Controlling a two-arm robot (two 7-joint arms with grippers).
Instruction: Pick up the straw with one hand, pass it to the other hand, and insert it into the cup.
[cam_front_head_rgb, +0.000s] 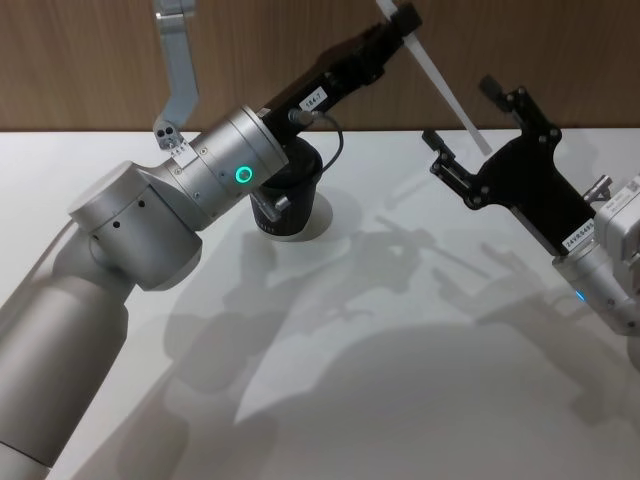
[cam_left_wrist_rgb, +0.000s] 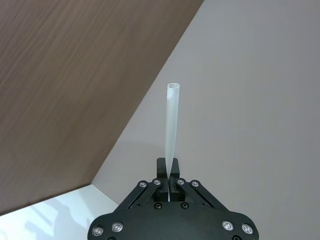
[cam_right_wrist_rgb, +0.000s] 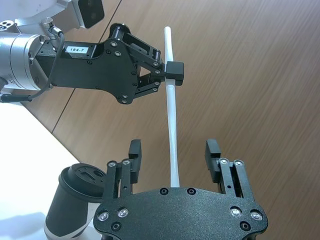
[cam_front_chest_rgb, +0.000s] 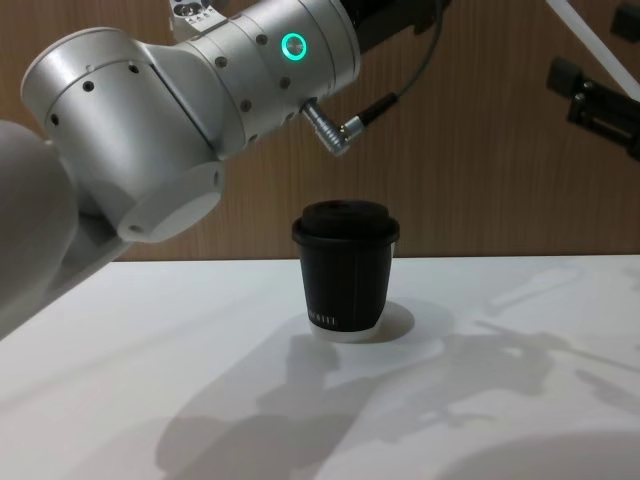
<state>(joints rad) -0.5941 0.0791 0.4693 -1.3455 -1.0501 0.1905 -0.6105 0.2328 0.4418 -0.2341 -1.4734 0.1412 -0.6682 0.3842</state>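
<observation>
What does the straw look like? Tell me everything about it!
The long, thin, see-through white plastic straw is a straight hollow tube with an open end. The left claw pinches it near one end, holding it slanted in the air. Its other end hangs between the fingers of the open right claw. It is not in the black lidded paper cup.

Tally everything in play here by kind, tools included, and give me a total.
straw: 1, clamped in the left tool
cup: 1, black, lid on, standing on the table
tools: 2, the left tool shut on the straw, the right tool open
Total: 4
</observation>
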